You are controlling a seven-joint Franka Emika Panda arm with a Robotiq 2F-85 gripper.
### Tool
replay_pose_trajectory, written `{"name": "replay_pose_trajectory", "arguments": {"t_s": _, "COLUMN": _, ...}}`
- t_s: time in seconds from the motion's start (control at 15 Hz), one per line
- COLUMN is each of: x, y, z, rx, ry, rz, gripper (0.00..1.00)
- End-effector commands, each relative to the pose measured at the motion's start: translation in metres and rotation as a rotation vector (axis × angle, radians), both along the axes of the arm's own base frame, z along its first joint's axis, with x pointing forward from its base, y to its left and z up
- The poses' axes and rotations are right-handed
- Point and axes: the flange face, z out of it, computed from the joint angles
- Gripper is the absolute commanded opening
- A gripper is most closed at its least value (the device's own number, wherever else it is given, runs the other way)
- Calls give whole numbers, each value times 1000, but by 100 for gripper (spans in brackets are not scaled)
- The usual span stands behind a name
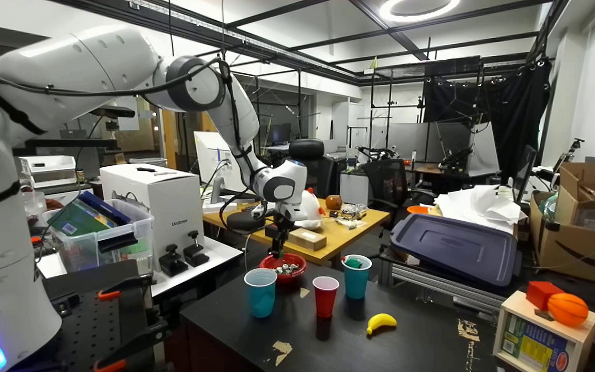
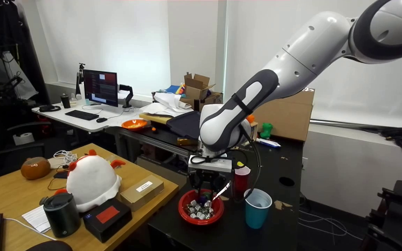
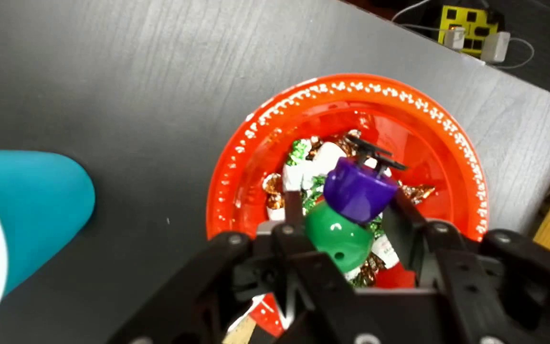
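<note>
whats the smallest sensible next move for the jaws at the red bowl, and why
Probably raise the jaws slightly, straight up, and watch the purple and green object. In the wrist view it sits between them, over foil-wrapped pieces in the red bowl; whether they actually grip it is hard to tell, and a small lift might settle that.

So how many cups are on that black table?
3 in an exterior view: one teal cup at the left, beside the red bowl; a red cup in the middle; another teal cup at the right, with something green inside. Others may be hidden.
</note>
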Motion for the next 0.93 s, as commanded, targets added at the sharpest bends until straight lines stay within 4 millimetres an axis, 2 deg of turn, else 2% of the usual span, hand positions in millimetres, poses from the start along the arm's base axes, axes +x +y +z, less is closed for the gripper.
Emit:
{"name": "replay_pose_trajectory", "arguments": {"t_s": 0.0, "x": -25, "y": -15, "z": 23, "rx": 32, "ry": 6, "rz": 100, "gripper": 21}}
{"name": "replay_pose_trajectory", "arguments": {"t_s": 0.6, "x": -70, "y": -59, "z": 79, "rx": 52, "ry": -122, "rz": 331, "gripper": 21}}
{"name": "replay_pose_trajectory", "arguments": {"t_s": 0.87, "x": -89, "y": -83, "z": 90, "rx": 70, "ry": -119, "rz": 429, "gripper": 21}}
